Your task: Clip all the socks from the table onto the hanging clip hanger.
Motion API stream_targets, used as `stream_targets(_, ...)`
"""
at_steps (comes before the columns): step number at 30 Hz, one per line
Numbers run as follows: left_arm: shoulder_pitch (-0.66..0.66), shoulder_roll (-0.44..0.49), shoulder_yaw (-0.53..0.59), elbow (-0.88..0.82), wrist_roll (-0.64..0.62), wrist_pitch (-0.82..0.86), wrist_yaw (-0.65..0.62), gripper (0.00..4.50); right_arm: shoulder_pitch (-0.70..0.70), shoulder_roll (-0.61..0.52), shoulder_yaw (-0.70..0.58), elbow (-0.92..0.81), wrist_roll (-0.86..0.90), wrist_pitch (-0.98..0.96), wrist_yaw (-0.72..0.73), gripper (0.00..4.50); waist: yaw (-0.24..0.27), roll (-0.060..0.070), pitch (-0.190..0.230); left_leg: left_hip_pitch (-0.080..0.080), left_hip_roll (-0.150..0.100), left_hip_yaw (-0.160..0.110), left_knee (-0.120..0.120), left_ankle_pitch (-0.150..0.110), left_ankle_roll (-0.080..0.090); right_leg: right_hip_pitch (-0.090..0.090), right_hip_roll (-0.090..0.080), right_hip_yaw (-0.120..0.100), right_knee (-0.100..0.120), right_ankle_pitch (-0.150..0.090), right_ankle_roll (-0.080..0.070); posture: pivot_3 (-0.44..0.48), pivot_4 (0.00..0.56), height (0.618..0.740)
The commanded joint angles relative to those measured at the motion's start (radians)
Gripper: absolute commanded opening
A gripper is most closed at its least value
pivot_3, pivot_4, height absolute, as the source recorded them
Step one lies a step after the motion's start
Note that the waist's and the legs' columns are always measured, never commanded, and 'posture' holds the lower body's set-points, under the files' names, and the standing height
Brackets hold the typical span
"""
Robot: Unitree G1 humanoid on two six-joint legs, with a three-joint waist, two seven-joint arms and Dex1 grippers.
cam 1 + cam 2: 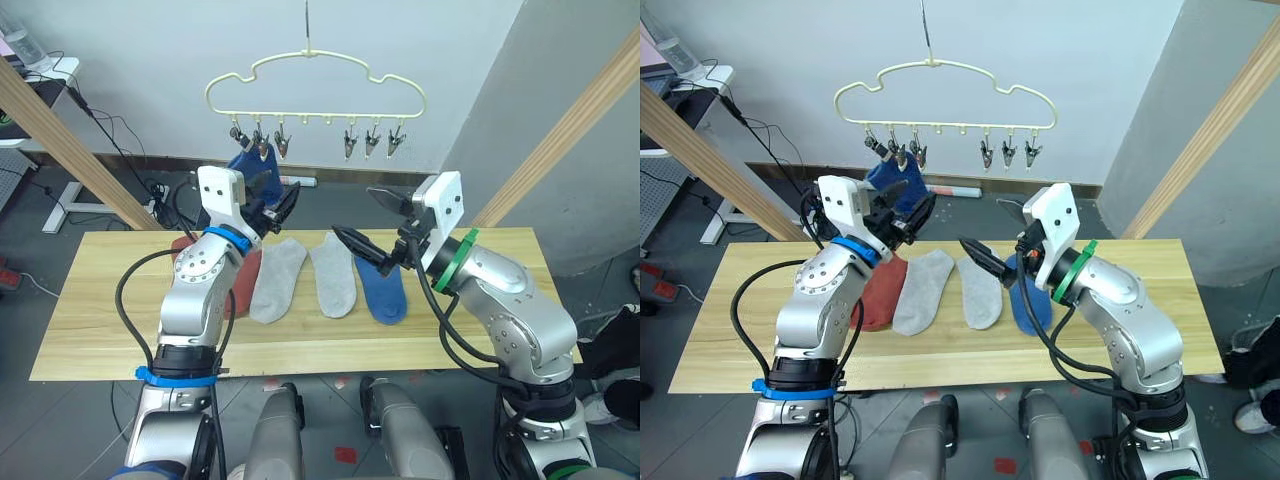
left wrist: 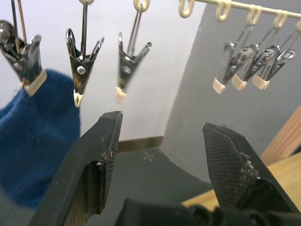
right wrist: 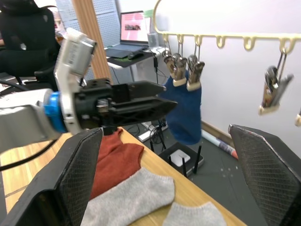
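Note:
The cream clip hanger hangs above the far side of the table. One blue sock dangles from its leftmost clips; the other clips are bare. Two rust-red socks, partly hidden by my left arm, two grey socks and a blue sock lie in a row on the table. My left gripper is raised just below the clips beside the hanging sock, open and empty. My right gripper hovers over the row, wide open and empty.
Thick wooden poles slant up at the left and right of the table. A desk with a laptop stands behind on the left, with cables on the floor. The table's front strip is bare wood.

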Motion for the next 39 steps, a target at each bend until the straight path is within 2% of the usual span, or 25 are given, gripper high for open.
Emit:
stream_targets(1,-0.038,-0.007,0.018,0.042,0.032,-0.08,0.025,2.99,-0.023,-0.001,0.008,-0.06,0.044,-0.015,0.011,4.5,0.0,0.0,0.0,0.0,0.0,0.0,0.0,0.0,0.0,0.0,0.0,0.0,0.0,0.0,0.0,-0.059,0.289,0.74)
stream_targets(12,-0.11,-0.008,0.024,0.175,0.039,-0.166,0.015,2.99,-0.034,-0.011,0.013,-0.042,0.054,-0.024,-0.012,4.5,0.0,0.0,0.0,0.0,0.0,0.0,0.001,0.0,0.0,0.0,0.0,0.0,0.0,0.0,0.0,-0.066,0.292,0.74)
stream_targets(17,-0.144,-0.011,0.02,0.226,0.044,-0.186,0.014,1.5,-0.041,-0.018,0.011,-0.038,0.044,-0.021,-0.02,4.5,-0.001,0.0,0.0,0.0,0.0,0.0,0.001,0.0,0.0,0.0,0.0,0.0,0.001,0.0,0.0,-0.073,0.292,0.74)
stream_targets(32,-0.216,-0.012,0.025,0.332,0.055,-0.241,0.027,1.5,-0.055,-0.025,0.014,-0.037,0.048,-0.019,-0.042,4.5,-0.003,0.0,0.0,0.0,0.0,0.0,0.001,0.0,0.0,0.0,0.0,0.0,0.001,0.0,0.0,-0.082,0.296,0.74)
stream_targets(39,-0.201,-0.015,0.029,0.319,0.051,-0.247,0.031,1.5,-0.058,-0.029,0.015,-0.04,0.05,-0.021,-0.042,4.5,-0.003,0.0,0.0,0.0,0.0,0.0,0.001,0.0,0.0,0.0,0.0,0.0,0.001,0.0,0.0,-0.082,0.295,0.74)
